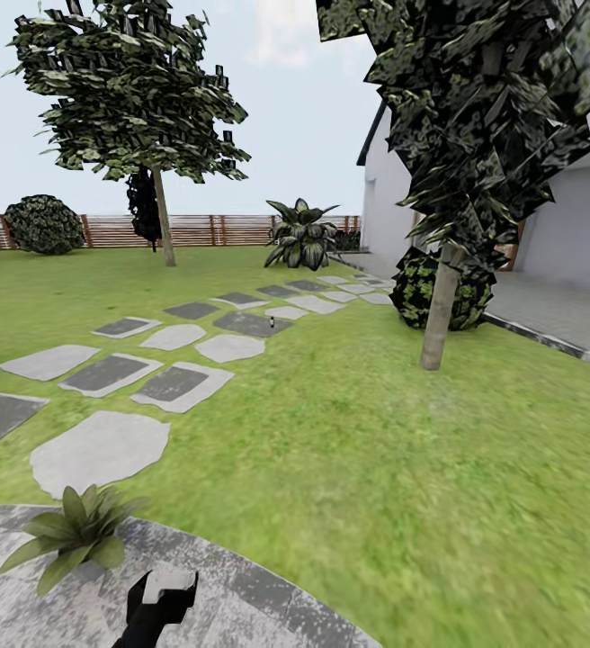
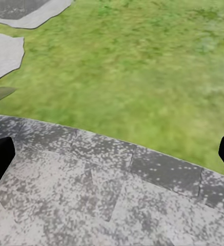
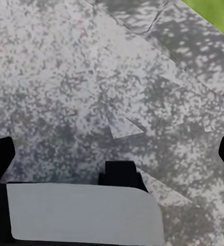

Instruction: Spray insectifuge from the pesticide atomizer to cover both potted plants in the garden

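The garden (image 1: 394, 468) is a green lawn (image 1: 439, 504) crossed by a path of light and dark grey stepping stones (image 1: 106, 445). The path runs away from a round, speckled grey paved patio (image 1: 268, 603) toward a brown wooden slat fence (image 1: 196, 230) at the far side. One potted plant (image 1: 75, 533), a low rosette of broad green leaves, sits on the patio's edge nearest the stones, with its pot hidden under the leaves. Far from the patio, a tiny dark upright thing on the path appears to be the pesticide atomizer (image 1: 271, 321), too small to make out.
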### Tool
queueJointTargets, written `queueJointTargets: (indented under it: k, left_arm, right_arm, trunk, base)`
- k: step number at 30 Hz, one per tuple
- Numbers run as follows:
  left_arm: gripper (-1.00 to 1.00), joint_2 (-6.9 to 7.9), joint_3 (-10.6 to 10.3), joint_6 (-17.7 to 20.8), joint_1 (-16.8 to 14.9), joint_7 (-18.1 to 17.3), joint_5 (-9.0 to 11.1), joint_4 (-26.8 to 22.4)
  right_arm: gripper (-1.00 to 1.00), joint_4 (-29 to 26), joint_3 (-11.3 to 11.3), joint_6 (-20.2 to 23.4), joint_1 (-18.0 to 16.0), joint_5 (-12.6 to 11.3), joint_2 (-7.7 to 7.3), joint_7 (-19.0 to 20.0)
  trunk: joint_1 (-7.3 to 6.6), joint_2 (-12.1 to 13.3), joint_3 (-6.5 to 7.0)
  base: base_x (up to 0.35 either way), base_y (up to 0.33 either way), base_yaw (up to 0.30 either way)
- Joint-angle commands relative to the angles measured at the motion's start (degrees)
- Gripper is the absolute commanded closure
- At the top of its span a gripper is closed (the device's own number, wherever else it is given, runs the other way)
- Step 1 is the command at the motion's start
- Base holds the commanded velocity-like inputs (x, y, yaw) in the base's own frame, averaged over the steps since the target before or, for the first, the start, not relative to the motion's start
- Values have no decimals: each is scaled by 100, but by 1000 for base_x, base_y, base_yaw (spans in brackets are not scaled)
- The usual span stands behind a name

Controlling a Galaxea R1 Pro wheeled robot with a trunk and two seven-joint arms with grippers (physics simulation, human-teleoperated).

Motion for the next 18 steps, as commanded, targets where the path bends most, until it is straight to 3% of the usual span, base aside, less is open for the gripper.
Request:
queueJointTargets:
  k: [1, 6, 7, 10, 13, 18]
  left_arm:
    - [-100, 1, -1, -12, -3, 4, -8, -151]
    - [-100, 0, -1, 16, -4, 14, -8, -988]
    - [-100, 1, -1, 18, -3, 18, -8, -1272]
    - [-100, -1, 5, 22, -3, 22, -8, -1532]
    - [-100, 0, 7, 27, -4, 28, -8, -1774]
    - [-100, 1, 5, 29, -3, 30, -18, -1862]
  right_arm:
    - [-100, -105, -2, -7, -1, 13, -4, -3]
    - [-100, -1147, -3, 71, -24, -14, -35, 37]
    - [-100, -1654, -5, 150, -33, -24, -53, 41]
    - [-100, -2147, -5, 481, -37, -34, -66, 46]
    - [-100, -2370, -5, 1035, -39, -30, -69, 44]
    - [-100, -2623, -5, 1266, -37, -23, -82, 43]
  trunk:
    - [22, -44, -24]
    - [132, -244, -113]
    - [154, -285, -131]
    - [220, -405, -185]
    - [286, -525, -239]
    - [395, -726, -329]
  base:
    - [0, 0, 0]
    - [0, 0, 0]
    - [0, 0, 0]
    - [0, 0, 0]
    - [0, 0, 0]
    - [0, 0, 0]
